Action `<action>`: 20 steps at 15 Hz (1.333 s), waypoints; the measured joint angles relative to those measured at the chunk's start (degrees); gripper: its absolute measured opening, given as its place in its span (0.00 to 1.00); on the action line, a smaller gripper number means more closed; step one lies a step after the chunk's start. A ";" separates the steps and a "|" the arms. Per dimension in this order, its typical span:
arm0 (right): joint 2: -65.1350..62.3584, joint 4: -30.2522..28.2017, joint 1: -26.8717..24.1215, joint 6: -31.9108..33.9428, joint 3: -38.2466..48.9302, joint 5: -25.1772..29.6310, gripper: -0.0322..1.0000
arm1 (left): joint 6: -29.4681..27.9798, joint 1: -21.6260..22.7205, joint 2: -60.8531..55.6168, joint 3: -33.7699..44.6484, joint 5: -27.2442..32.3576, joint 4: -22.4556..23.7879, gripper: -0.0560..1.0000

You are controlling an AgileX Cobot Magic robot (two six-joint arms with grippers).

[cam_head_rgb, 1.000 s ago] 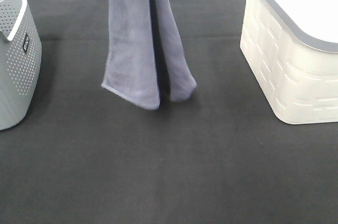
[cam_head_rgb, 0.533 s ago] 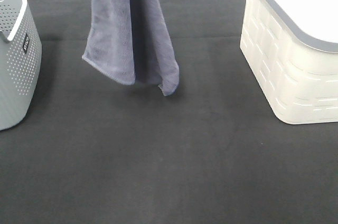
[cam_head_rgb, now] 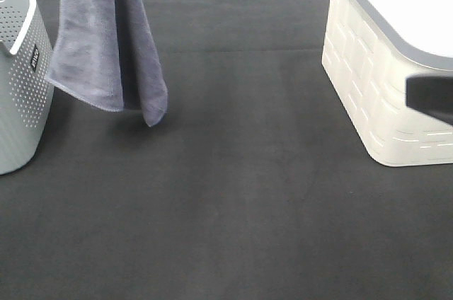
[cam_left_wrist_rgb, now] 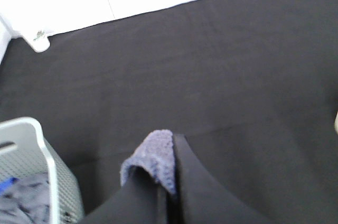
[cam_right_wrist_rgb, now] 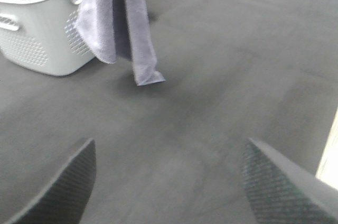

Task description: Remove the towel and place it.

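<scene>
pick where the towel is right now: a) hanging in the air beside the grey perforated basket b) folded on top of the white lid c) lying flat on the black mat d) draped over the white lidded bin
A: the towel hangs down, pinched in the left gripper, right beside the grey basket and far from the white bin.

The towel [cam_head_rgb: 106, 38] is a soft greyish-lavender cloth, just dangling in mid-air in a couple of long vertical folds, stitched hem along the bottom, lowest corner hanging free.
</scene>
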 joint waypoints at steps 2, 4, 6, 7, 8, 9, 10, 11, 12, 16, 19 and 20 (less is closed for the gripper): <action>1.49 2.06 0.00 -4.07 0.00 -2.64 0.76 | -6.76 -0.11 0.74 -0.11 0.11 1.15 0.05; 3.15 4.18 0.00 -7.16 0.00 -4.81 0.76 | -10.20 -0.11 2.86 -0.11 0.11 1.60 0.05; 5.44 6.99 0.00 -11.69 0.00 -6.13 0.75 | -17.70 -0.11 4.93 0.11 1.26 3.55 0.05; 6.70 8.77 0.00 -13.98 0.00 -6.99 0.74 | -22.06 -0.11 5.10 0.69 1.43 4.76 0.05; 8.25 10.60 0.00 -16.27 0.00 -7.73 0.74 | -24.75 -0.11 5.10 1.49 1.49 5.90 0.05; 10.03 12.49 0.00 -19.02 0.00 -7.91 0.74 | -26.30 -0.11 5.21 2.12 1.38 6.76 0.05; 11.97 15.07 0.40 -22.12 0.00 -8.19 0.74 | -26.87 -0.11 5.39 2.52 1.03 7.33 0.05; 14.21 17.93 2.52 -25.04 0.00 -9.68 0.74 | -27.10 -0.11 5.79 2.69 0.74 7.85 0.05; 17.02 21.72 6.76 -27.96 0.00 -13.75 0.73 | -27.22 -0.17 6.07 2.69 0.34 8.31 0.05; 34.49 34.21 37.93 -34.95 -3.50 -46.98 0.73 | -27.33 -0.17 7.16 2.86 -4.35 9.17 0.05; 44.63 34.72 45.72 -28.82 -10.14 -54.49 0.73 | -27.33 -0.17 7.22 2.92 -5.21 9.17 0.05; 48.53 34.61 46.18 -23.89 -13.18 -55.35 0.73 | -27.33 -0.17 7.22 2.92 -5.27 9.17 0.05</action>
